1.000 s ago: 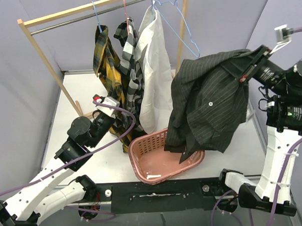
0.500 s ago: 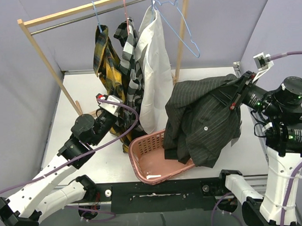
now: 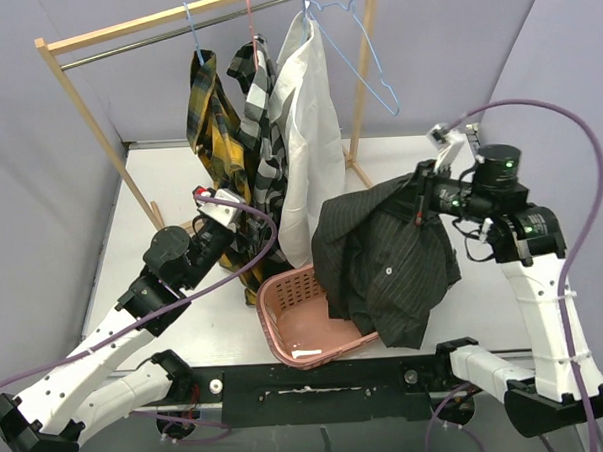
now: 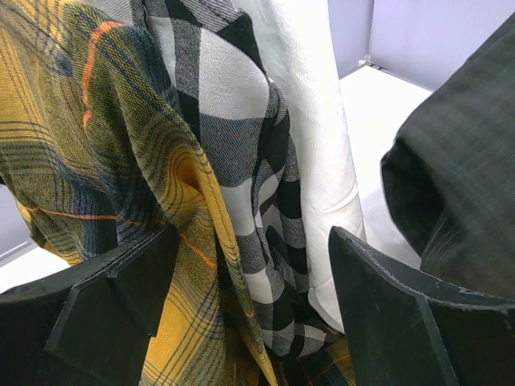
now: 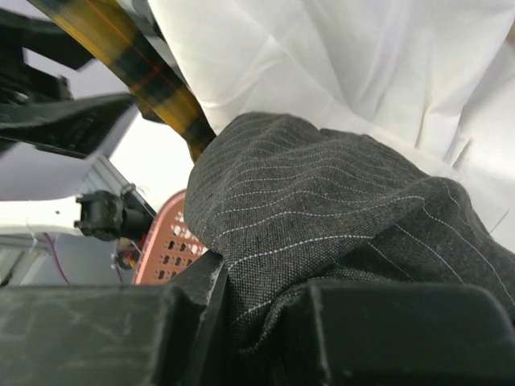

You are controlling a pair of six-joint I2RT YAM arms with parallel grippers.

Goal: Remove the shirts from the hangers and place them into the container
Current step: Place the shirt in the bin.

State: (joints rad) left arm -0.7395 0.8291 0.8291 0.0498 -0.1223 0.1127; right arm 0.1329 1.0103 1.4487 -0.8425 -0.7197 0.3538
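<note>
**While clenched on the black shirt point(image 3: 383, 262), lowers toward the basket point(image 3: 284, 332)**

While clamping that shirt in the tight-shut right gripper point(image 3: 425, 193), works the drop-off step: dangles it over the basket's right rim, partly inside, mostly outside. Next calls for sliding left and down until centred over the basket, then releasing, or risks spilling cloth over the rim. Holds the left gripper point(image 4: 249, 265) spread wide and empty against the plaid shirt point(image 4: 105, 161) and check shirt point(image 4: 233, 153) on the rack point(image 3: 86, 105). Compared with a second ago: carries the black shirt lower and further left, nearer the basket; leaves the left arm about where it was.
</note>
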